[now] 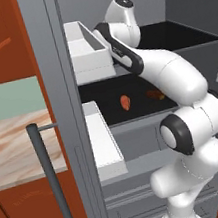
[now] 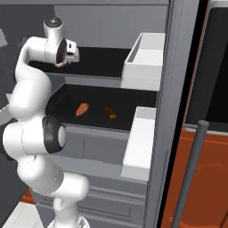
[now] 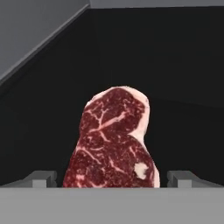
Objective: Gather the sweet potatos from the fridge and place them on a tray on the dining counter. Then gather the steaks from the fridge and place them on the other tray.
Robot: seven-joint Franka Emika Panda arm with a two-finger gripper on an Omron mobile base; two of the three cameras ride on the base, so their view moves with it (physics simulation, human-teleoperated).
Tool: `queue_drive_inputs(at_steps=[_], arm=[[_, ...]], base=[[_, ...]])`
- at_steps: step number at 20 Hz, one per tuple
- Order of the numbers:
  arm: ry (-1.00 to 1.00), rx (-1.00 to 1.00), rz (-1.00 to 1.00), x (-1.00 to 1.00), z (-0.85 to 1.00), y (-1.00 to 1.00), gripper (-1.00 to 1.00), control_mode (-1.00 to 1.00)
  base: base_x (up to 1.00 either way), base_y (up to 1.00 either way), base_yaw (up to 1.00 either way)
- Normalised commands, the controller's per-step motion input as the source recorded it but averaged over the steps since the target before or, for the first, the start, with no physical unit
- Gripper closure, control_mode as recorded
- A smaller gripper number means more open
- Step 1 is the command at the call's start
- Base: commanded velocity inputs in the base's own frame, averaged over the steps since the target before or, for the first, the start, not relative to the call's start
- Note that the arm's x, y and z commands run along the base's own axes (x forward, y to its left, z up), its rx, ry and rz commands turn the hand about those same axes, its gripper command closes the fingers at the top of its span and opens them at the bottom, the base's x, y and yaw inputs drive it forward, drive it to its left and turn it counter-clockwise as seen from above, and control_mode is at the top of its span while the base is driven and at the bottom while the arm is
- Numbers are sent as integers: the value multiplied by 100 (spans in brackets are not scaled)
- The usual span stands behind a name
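1. In the hand view the left fingertip [image 3: 41, 178] stands at the lower left.
2. The steak [image 3: 114, 140] lies in the middle of the frame on the dark fridge shelf [image 3: 183, 87], between the tips; the claw [image 3: 111, 179] is spread wide and holds nothing.
3. I judge it should go down straight, then press together across the narrow waist.
4. Two sweet potatoes [image 1: 125, 102] lie on the lower shelf.

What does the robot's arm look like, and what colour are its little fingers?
The arm is smooth, shiny white, made of fat rounded tube sections. Its joints have dark black rings and caps, like the round one at. The gripper ends in two small, blocky grey finger tips. No cables or markings show.
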Motion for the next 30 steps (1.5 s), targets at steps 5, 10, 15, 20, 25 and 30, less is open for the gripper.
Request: queue_drive_inputs(at_steps=[5, 10, 15, 20, 25, 30], arm=[[11, 0, 0, 0, -6, 5, -100, -100], [4, -3, 0, 0, -18, 28, -100, -100], [0, -2, 0, 9, -15, 22, -100, -100], [0, 0, -5, 13, -14, 1, -100, -100], [0, 0, -4, 1, -29, 1, -100, -100], [0, -1, -1, 0, -36, 3, 100, -100]], base=[[0, 0, 0], [0, 0, 0], [0, 0, 0], [0, 0, 0], [0, 0, 0], [0, 0, 0]])
